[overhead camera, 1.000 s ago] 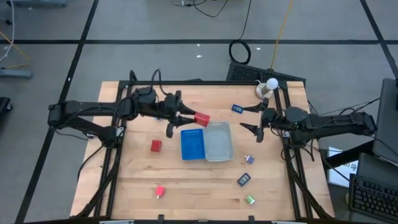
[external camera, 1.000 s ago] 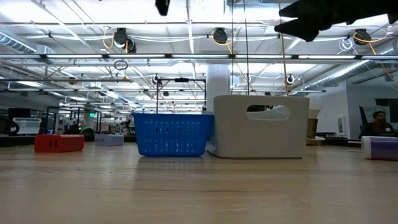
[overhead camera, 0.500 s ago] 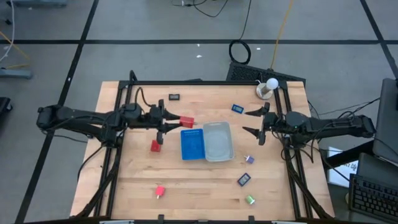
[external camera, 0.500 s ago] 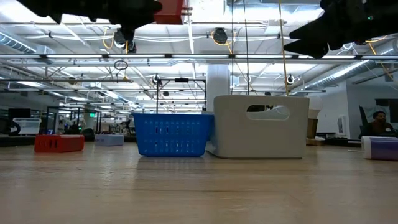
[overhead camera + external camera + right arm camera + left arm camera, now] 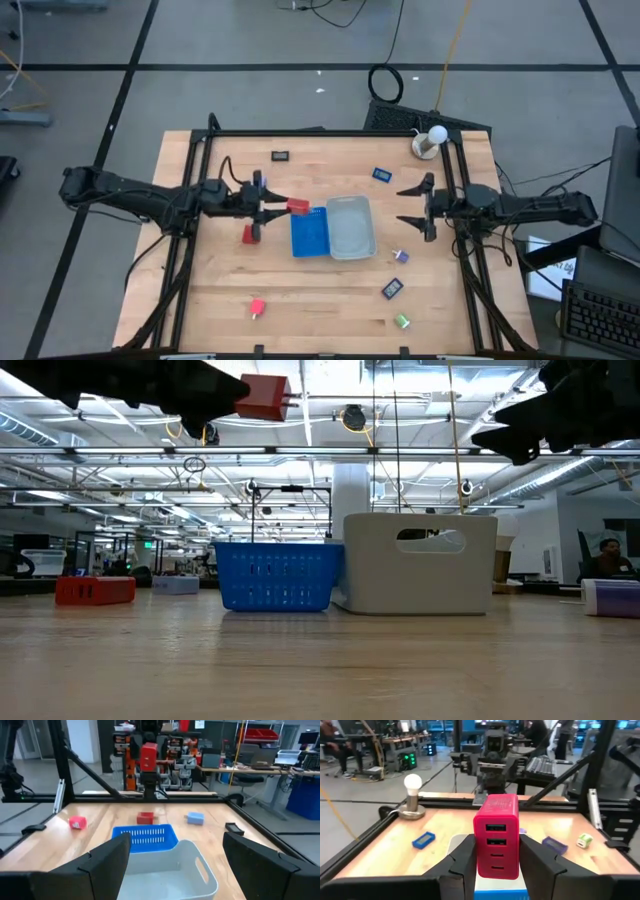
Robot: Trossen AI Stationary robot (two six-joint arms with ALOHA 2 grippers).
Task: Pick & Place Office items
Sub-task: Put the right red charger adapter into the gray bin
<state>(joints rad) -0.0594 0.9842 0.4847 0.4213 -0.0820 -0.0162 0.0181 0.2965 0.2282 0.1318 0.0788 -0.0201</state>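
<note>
Change since earlier frame: we find the left gripper (image 5: 275, 208) has drawn back toward its own side of the table and now sits just short of the blue ribbed plastic tray (image 5: 309, 232); the right arm has shifted only slightly.
Left gripper: fingers (image 5: 458, 863) pinch a red rectangular charger block with stacked ports (image 5: 497, 836), held upright and clear of the table, high above the trays in the low view (image 5: 264, 397).
Right gripper: the right gripper (image 5: 418, 207) waits with jaws spread wide and empty, beside the light grey plastic tray (image 5: 351, 227).
Remaining items: a second red block (image 5: 250, 234) lies just beside the left gripper; a small red piece (image 5: 257, 308), a dark blue flat rectangle (image 5: 382, 174), a black flat rectangle (image 5: 281, 156) and a green piece (image 5: 402, 321) lie scattered on the wooden table (image 5: 330, 290).
Step in hand: we judge the block is being carried to a tray.
Advice: we recommend centring it over the tray's opening, lowering before release, and keeping the fingers off the rim.
</note>
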